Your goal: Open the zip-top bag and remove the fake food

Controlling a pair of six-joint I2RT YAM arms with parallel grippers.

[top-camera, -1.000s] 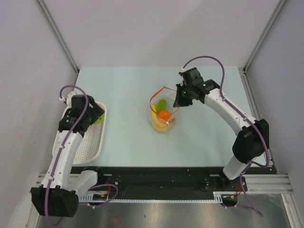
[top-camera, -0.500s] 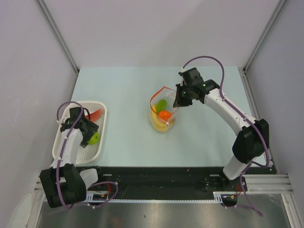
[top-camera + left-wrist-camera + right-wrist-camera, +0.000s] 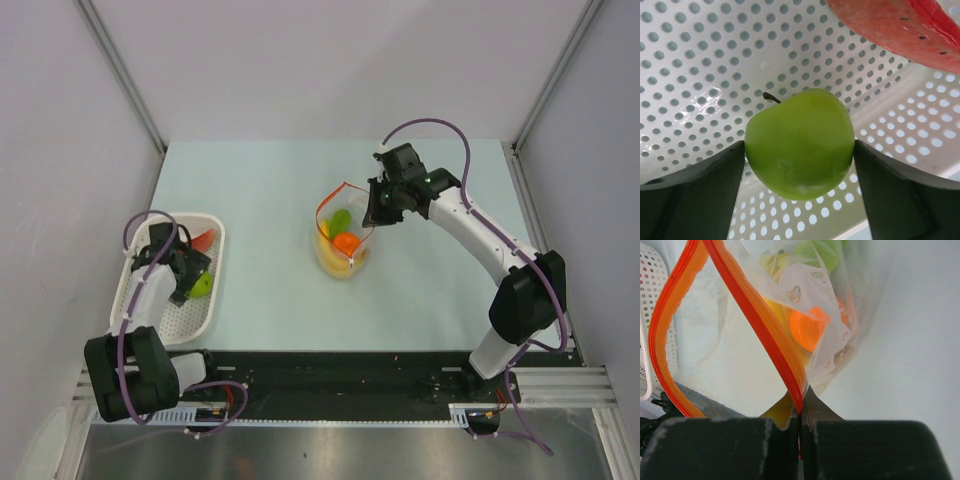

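Observation:
The clear zip-top bag (image 3: 343, 238) stands open mid-table, its red zip strip (image 3: 760, 325) gaping. Inside are an orange piece (image 3: 807, 327), a green piece (image 3: 340, 219) and a yellow banana (image 3: 336, 263). My right gripper (image 3: 372, 214) is shut on the strip at the bag's right rim and also shows in the right wrist view (image 3: 800, 412). My left gripper (image 3: 800, 150) is low in the white perforated basket (image 3: 178, 322), with both fingers touching the sides of a round green apple (image 3: 799, 142). A red watermelon slice (image 3: 900, 30) lies in the basket beside it.
The basket sits at the table's left near edge. Grey walls and metal posts (image 3: 120, 70) enclose the table on the left, back and right. The black rail (image 3: 330, 375) runs along the near edge.
My left arm has swung down and back toward its base, lowering the green apple into the basket. The right gripper and the bag have barely moved.

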